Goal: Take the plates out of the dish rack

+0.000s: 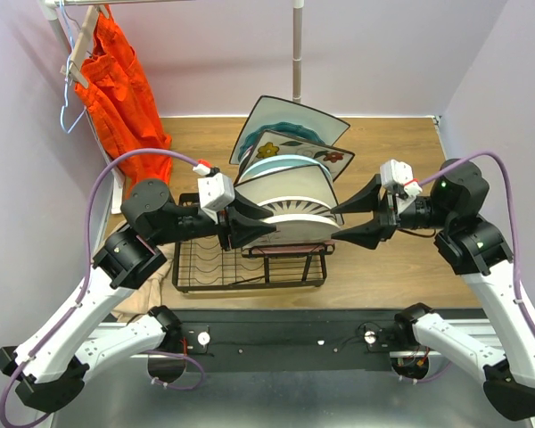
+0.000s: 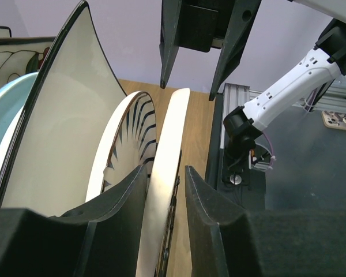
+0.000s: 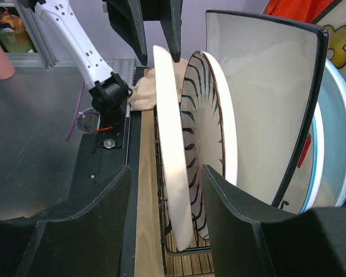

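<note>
Progress looks near zero: every plate in view stands on edge in the raised tier of the dish rack (image 1: 205,267), at the middle of the wooden table (image 1: 401,152), and no plate shows outside it. Counting from the near end there are roughly six: plain white plate (image 2: 170,138), black-striped plate (image 3: 199,115), square cream plate (image 3: 265,86) with a dark rim, pale teal round plate (image 3: 337,144), flower-print plate (image 1: 299,153), and a large square plate (image 1: 285,116) leaning at the back. More could be hidden between them; can't tell.

Step in hand, my read: taking out the white plate, the first one to go. Left gripper (image 1: 260,236) sits at the left side, jaws part-spread astride that plate's rim. A thin dark gap shows beside one finger, so it isn't clamped as far as I see. Right gripper (image 1: 333,223) sits at the opposite side, jaws spread wide, with the white plate's edge between them and room to spare; nothing held. Left to do: grip, lift clear of the slot, set down, then repeat for all the rest.

Writing: none readable. No brand or label is legible on arms, grippers, rack or plates; the plate decoration is pattern only.
</note>
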